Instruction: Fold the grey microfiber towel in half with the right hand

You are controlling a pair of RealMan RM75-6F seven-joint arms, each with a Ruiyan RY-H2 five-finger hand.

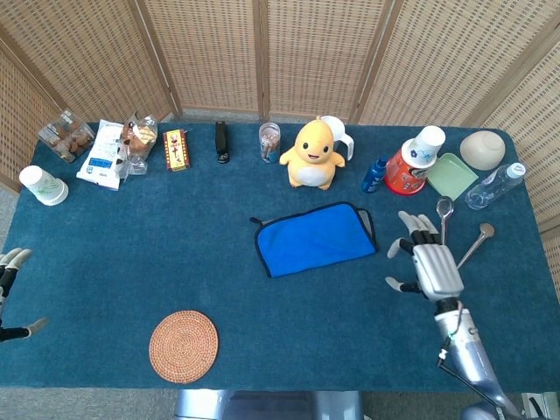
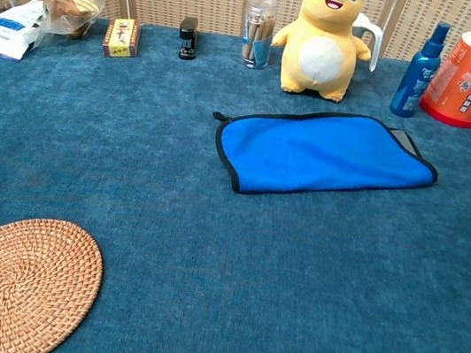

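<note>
While towel lies folded blue-side-up, right hand hovers just beside it, fingers spread, holding nothing; left hand empty at table edge.

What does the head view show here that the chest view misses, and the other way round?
Only the head view shows the left hand at the table's left edge, the right hand whole with fingers spread beside the towel, plus the spoons, bowl and paper cup. The chest view adds nothing new; it catches the right hand only as a blur at its right edge. Both share the towel, the yellow plush toy and the woven coaster.
</note>
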